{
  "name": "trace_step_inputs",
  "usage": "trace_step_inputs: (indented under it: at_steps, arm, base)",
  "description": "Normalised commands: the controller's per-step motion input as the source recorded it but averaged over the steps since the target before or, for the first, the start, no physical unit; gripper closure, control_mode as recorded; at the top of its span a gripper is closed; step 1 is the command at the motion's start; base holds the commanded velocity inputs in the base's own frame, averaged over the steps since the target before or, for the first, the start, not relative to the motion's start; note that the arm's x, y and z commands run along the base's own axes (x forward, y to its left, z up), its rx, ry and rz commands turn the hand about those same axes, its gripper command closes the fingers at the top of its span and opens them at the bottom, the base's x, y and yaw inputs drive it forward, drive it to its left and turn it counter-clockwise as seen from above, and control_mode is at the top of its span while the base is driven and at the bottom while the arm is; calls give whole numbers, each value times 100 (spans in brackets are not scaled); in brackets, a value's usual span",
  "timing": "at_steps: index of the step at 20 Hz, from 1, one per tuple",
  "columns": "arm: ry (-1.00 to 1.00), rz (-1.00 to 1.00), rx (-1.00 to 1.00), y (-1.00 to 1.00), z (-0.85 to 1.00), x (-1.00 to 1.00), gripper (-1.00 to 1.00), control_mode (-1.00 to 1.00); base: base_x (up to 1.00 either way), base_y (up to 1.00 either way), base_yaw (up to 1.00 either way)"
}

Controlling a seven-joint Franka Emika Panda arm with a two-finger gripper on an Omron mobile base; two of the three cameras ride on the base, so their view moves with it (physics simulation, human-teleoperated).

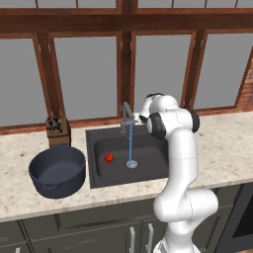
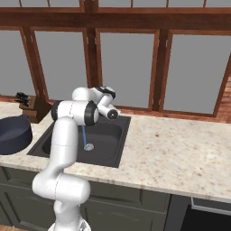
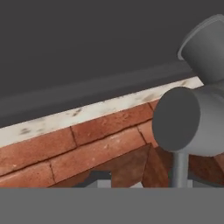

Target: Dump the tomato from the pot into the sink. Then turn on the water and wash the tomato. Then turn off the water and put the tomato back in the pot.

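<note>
Behind the black sink [image 1: 99, 141], the gripper [image 1: 144, 116] sits at the faucet [image 1: 126, 113], its fingertips hidden (whether it grips anything, I cannot tell). Water [image 1: 131, 143] falls onto the drain; the tomato [image 1: 109, 157] lies in the basin, the pot [image 1: 57, 170] left on the counter [image 1: 222, 148].

place: a home kitchen, rendered
counter: speckled beige stone worktop [image 1: 227, 148] running the width of the room
sink: matte black basin [image 1: 148, 168] set into the worktop, grey faucet [image 1: 126, 116] behind it with a blue stream of water falling to the silver drain [image 1: 131, 164]
cookware: dark blue-grey pot [image 1: 57, 170] with loop handles standing on the worktop left of the basin
knives: brown wooden knife block [image 1: 58, 131] with dark handles, behind the pot
cabinets: dark grey-green doors [image 1: 74, 237] with metal bar handles under the worktop
windows: tall panes in dark wooden frames [image 1: 126, 59] above the counter
wall: red brick [image 1: 245, 91] at the right edge
</note>
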Motion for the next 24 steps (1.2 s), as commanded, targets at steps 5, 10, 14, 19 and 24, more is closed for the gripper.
trace_step_inputs:
  at_steps: [5,10,14,19,24]
  arm:
    - [3,-3,8,-84,-6,0,100,-100]
    - [0,0,8,-23,0,0,100,-100]
    - [0,9,9,0,0,22,100,-100]
    - [0,18,13,0,0,51,100,-100]
    - [0,24,15,8,0,52,100,-100]
  base:
    - [0,0,0]
    - [0,0,0]
    - [0,0,0]
    - [0,0,0]
    - [0,0,0]
